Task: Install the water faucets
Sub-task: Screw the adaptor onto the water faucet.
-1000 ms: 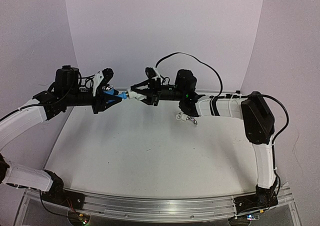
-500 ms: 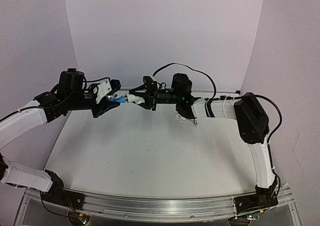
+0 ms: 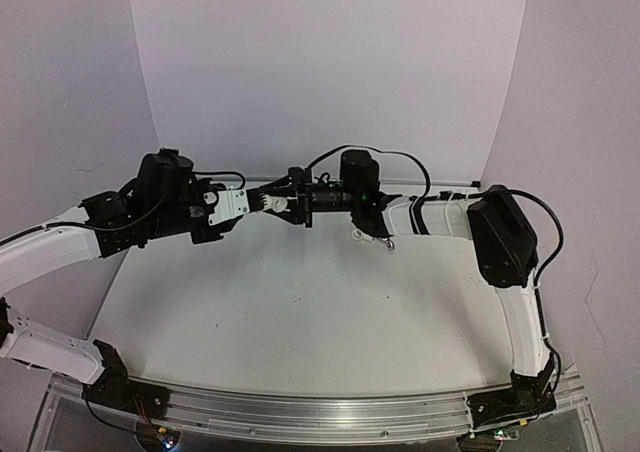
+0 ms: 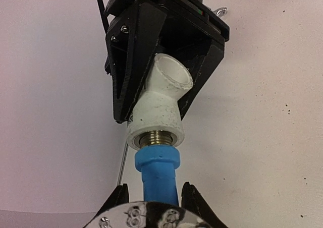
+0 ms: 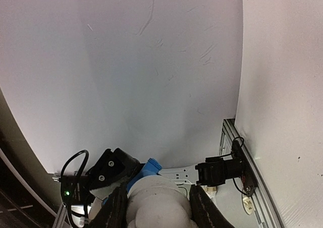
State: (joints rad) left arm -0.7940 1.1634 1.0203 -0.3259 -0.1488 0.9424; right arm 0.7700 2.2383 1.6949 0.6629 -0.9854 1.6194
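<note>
Left fingers (image 4: 117,203) clamp your blue faucet (image 4: 159,175) bottom centre, right fingers (image 4: 128,71) the white fitting (image 4: 157,109); probably light, slick, squeeze gently.

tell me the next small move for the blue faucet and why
Probably rotate the left jaws to screw the blue faucet further into the white fitting that the right jaws hold: metal threads show between them, so it looks not fully seated.
</note>
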